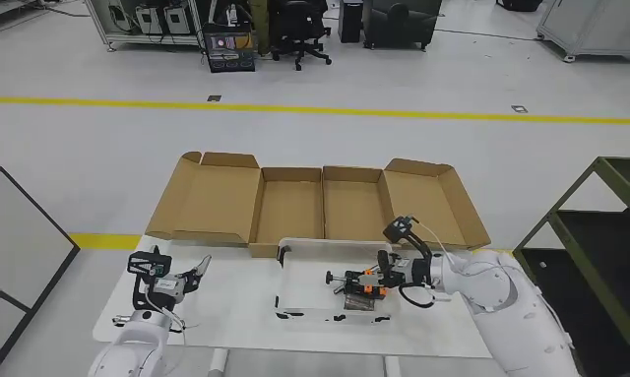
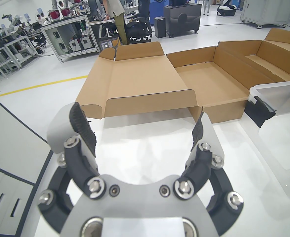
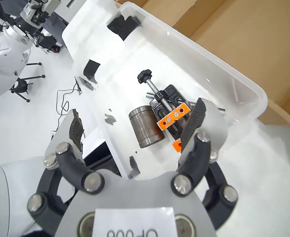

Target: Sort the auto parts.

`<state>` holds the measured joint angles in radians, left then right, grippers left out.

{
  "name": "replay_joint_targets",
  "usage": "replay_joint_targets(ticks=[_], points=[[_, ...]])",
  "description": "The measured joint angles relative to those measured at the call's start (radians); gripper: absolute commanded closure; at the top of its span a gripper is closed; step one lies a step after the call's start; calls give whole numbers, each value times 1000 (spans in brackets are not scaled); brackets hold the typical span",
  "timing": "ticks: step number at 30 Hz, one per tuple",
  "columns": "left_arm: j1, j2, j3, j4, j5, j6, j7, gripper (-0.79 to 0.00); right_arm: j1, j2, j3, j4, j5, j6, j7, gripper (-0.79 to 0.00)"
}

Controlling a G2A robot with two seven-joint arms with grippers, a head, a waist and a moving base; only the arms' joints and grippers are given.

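Two auto parts lie side by side, touching or nearly so, in the clear plastic bin point(image 3: 209, 57) on the worktop point(image 2: 145, 144): a small black vise point(image 3: 164, 99) with orange plates point(image 3: 173, 115) and a long screw ending in a knob point(image 3: 144, 75), and a plain metal cylinder point(image 3: 146, 128) resting on its side. The right claw point(image 3: 137, 118) hangs just above them, spread wide and holding nothing. The left claw point(image 2: 138, 118) is also wide and empty, over bare worktop well apart from the bin. Open cardboard boxes point(image 1: 290, 205) stand behind the bin.

Both parts look like solid metal, so probably heavy for their size, rigid, and in no danger of breaking. The cylinder's smooth round wall is likely slippery and it may roll; gripping it across the middle of its body seems safest. The vise is lopsided: taking it across the blocky black body, not by the thin screw or knob, should keep it from swinging.
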<state>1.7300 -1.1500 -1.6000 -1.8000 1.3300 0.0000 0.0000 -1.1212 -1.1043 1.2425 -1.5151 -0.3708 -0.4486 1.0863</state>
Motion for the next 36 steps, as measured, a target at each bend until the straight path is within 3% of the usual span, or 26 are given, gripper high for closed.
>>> replay_joint_targets(ticks=[2,13,28,31,36], points=[[0,0,0,0,0,0,0,-785,14,-2,-16,16,15,0,-3,-733],[0,0,0,0,0,0,0,-785,133,-21,-100,179,79,96,-14,-785],[0,0,0,0,0,0,0,-785,240,-56,-250,301,56,205,-2,-785],[0,0,0,0,0,0,0,-785,258,-66,-270,307,93,175,-6,-785],[0,0,0,0,0,0,0,-785,277,-68,-247,314,257,41,26,-785]])
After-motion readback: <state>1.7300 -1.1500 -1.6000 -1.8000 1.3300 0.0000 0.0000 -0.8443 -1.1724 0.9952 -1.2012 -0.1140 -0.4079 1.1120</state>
